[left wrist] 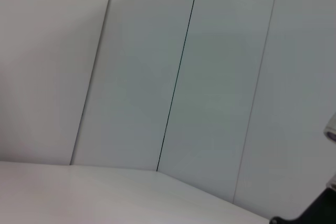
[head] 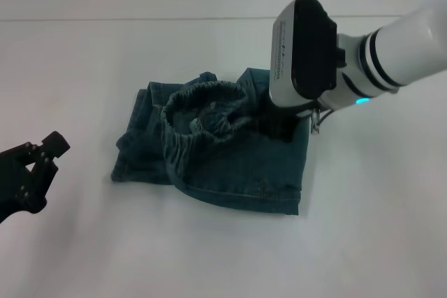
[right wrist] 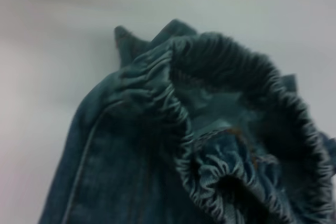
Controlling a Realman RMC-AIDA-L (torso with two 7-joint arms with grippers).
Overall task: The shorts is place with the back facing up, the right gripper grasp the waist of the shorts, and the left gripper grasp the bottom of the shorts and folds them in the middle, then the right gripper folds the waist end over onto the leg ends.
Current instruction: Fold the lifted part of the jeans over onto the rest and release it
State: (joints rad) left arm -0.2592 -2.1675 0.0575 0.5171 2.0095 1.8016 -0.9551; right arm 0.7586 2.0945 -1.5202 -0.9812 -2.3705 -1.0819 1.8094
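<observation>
Mid-table, slightly toward the far edge: shorts lie bunched on the white table, already doubled up, not flat.
Waist: gathered elastic band stands up as an open ring on top of the pile, nearer the far edge; close-up in the right wrist view shows the waist puckered and gaping.
Hem: one flat stitched edge runs along the near side of the pile, toward the front edge of the table.
Right gripper: down on the fabric just right of the waist ring, touching or buried in denim; the wrist housing covers the fingers, so can't tell if pinched or spread.
Left gripper: raised above the table at the left edge, well apart from the shorts, fingers shut, holding nothing; its wrist view shows only wall panels and bare tabletop.
Key relation: waist sits immediately left of the right gripper, hem lies toward the front edge from it; right arm is far nearer, so the fold of waist end over leg ends would prob. run far-to-near.
Hidden: back pockets and print not visible; second leg hem lost under the bunch; actual hold on cloth not confirmable.
Stage (est.): middle fold seems done, waist-over-legs fold not yet laid flat.
</observation>
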